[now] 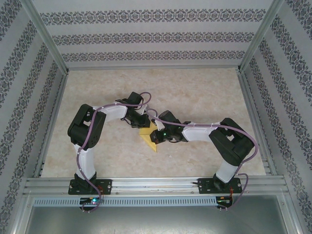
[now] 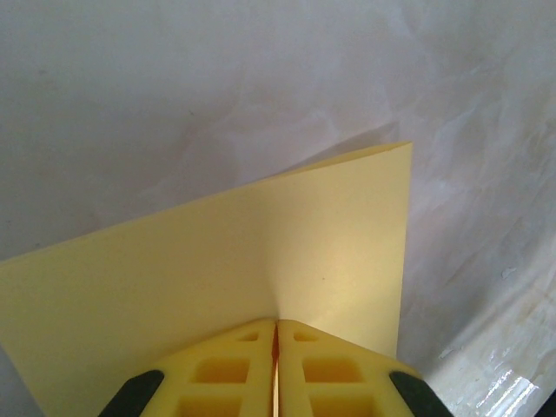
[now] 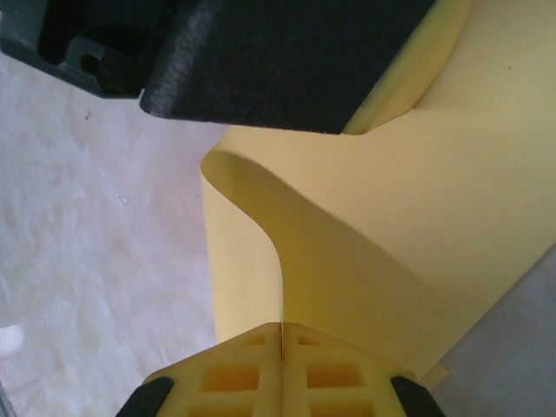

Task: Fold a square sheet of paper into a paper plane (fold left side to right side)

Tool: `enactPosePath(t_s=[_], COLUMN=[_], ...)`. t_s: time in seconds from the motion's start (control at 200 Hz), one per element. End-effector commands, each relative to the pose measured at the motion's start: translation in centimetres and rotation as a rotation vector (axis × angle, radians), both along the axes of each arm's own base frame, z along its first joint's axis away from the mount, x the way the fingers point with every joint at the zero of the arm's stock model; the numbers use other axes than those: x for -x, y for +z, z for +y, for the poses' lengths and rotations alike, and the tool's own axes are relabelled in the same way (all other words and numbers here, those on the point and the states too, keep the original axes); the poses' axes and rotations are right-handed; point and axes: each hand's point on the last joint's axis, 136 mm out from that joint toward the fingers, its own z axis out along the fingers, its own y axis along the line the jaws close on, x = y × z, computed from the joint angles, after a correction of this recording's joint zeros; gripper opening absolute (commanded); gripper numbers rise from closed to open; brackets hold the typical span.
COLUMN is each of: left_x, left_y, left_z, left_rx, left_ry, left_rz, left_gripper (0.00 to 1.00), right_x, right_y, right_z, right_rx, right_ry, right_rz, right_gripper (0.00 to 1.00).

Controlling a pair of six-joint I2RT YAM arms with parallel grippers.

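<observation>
The left arm (image 1: 87,129) reaches in from the left over the pale marbled surface (image 1: 204,92), and its left fingers (image 1: 140,122) sit near the middle of the surface at the upper edge of the square sheet of paper (image 1: 150,142). In the left wrist view the left fingers (image 2: 274,332) are pressed together with their tips pressing down on the pale-yellow sheet (image 2: 217,261); it fans away from them, with one corner pointing up to the right. Just beside them, at the sheet's right edge, the right fingers (image 1: 159,137) come in from the right arm (image 1: 229,141). In the right wrist view the right fingers (image 3: 281,334) are closed tight on a curled edge of the sheet (image 3: 417,226), which bows up off the surface, and a black housing (image 3: 261,61) of the other arm hangs close above.
</observation>
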Motion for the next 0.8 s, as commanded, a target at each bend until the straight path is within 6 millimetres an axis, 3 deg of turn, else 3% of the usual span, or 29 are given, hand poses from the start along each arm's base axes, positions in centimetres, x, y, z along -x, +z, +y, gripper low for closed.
enactPosePath(t_s=[0.0,0.45,0.62,0.794], left_x=[1.1,0.8,0.0,-1.0], left_y=[-2.1,-1.4,0.9,4.5], left_z=[1.2,0.9,0.1,0.0], left_rx=[-0.051,-0.030,0.027,0.062], left_ry=[-0.003,-0.001,0.010,0.020], left_rz=[0.049,0.032,-0.015,-0.100], left_gripper=[0.09,0.09,0.11,0.14], right_x=[0.1,0.3,0.5,0.9], right_y=[-0.4,-1.9,-2.6,-3.1], right_z=[0.3,-0.1,-0.3,-0.7], right_rx=[0.020,0.050,0.064,0.075], right_ry=[0.021,0.019,0.018,0.015], right_rz=[-0.001,0.027,0.040,0.052], right_gripper=[0.01,0.02,0.01,0.02])
